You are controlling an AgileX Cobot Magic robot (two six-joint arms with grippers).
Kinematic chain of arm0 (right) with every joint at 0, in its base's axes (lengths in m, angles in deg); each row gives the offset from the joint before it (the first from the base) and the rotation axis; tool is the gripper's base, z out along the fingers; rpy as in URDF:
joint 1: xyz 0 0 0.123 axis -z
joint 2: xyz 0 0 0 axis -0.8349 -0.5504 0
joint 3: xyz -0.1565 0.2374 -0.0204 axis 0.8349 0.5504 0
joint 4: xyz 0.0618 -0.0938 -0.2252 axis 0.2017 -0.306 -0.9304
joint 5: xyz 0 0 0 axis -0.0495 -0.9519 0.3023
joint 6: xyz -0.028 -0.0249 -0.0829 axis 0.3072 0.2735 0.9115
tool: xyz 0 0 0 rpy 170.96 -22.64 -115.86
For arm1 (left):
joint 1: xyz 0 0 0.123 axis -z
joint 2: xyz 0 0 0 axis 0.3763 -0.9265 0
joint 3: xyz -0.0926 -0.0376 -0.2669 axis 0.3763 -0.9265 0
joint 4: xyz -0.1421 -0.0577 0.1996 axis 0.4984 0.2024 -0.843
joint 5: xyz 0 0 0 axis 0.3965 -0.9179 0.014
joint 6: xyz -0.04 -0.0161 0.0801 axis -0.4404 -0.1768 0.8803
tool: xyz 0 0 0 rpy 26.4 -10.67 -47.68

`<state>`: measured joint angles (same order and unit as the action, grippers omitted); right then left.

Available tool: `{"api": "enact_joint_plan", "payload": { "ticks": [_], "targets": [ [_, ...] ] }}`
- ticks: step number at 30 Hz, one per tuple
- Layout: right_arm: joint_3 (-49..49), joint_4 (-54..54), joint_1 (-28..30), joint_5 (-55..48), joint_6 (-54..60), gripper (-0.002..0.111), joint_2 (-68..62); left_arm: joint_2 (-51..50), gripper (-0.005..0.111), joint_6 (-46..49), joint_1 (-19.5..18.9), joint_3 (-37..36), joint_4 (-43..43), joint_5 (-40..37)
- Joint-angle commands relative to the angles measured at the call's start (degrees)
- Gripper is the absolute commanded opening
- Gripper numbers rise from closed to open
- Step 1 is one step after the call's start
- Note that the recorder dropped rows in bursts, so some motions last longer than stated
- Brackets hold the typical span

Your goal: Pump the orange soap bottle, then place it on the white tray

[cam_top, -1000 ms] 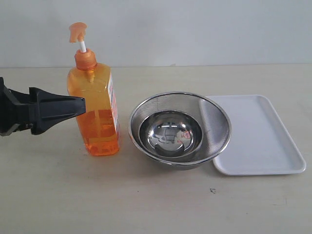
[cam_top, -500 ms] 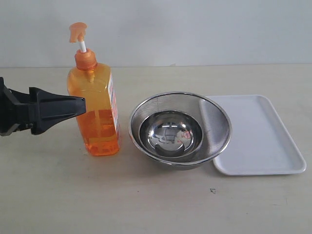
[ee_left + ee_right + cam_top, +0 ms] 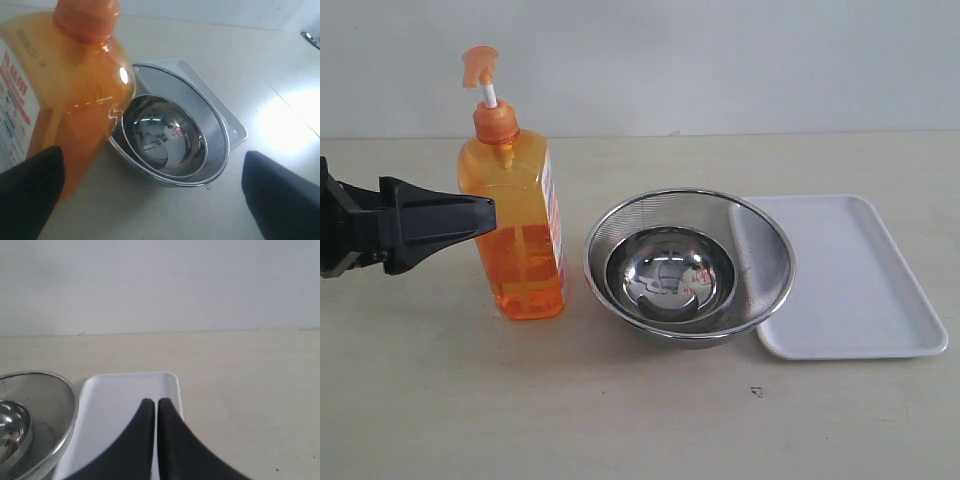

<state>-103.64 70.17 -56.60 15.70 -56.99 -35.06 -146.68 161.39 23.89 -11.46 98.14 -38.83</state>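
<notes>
The orange soap bottle [image 3: 517,230] stands upright on the table at the left, its pump head [image 3: 479,66] raised on a white stem. My left gripper [image 3: 486,215] comes in from the left at mid-height of the bottle, open. In the left wrist view the left gripper [image 3: 152,155] has its fingers wide apart; the bottle [image 3: 70,90] looms against one finger, mostly off to that side of the gap. The white tray [image 3: 850,280] lies at the right. My right gripper [image 3: 155,401] is shut and empty in the air short of the tray [image 3: 115,395]; the exterior view does not show it.
A round steel mesh bowl [image 3: 763,250] with a smaller shiny steel bowl [image 3: 670,275] inside sits between bottle and tray, its rim overlapping the tray's left edge. A pale wall runs behind the table.
</notes>
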Motion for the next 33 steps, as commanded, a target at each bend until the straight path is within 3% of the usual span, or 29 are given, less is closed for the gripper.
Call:
{"api": "enact_joint_plan", "payload": {
  "ticks": [1,5,13,20,27,33],
  "targets": [
    [-2.8,0.2,0.0,4.8,-1.5,0.0,-3.9,-0.2,0.089,0.4,0.1,-0.1,0.8,-0.4],
    [-2.8,0.2,0.0,12.2,-2.9,0.0,-4.6,-0.2,0.089,0.4,0.1,-0.1,0.8,-0.4],
    [-4.0,0.2,0.1,14.5,-2.7,0.0,-10.1,-0.2,0.089,0.4,0.1,-0.1,0.8,-0.5],
    [-20.4,0.7,-1.7,0.6,8.9,0.0,-31.7,-0.2,0.089,0.4,0.1,-0.1,0.8,-1.9],
    [-39.4,5.5,-14.4,-9.4,35.7,0.0,-48.8,-0.2,0.089,1.5,0.1,-0.1,1.2,-1.4],
    [-52.1,16.7,-17.2,-23.7,50.3,0.0,-62.1,-0.2,0.089,3.1,0.1,-0.1,1.9,-0.2]
  ]
}}
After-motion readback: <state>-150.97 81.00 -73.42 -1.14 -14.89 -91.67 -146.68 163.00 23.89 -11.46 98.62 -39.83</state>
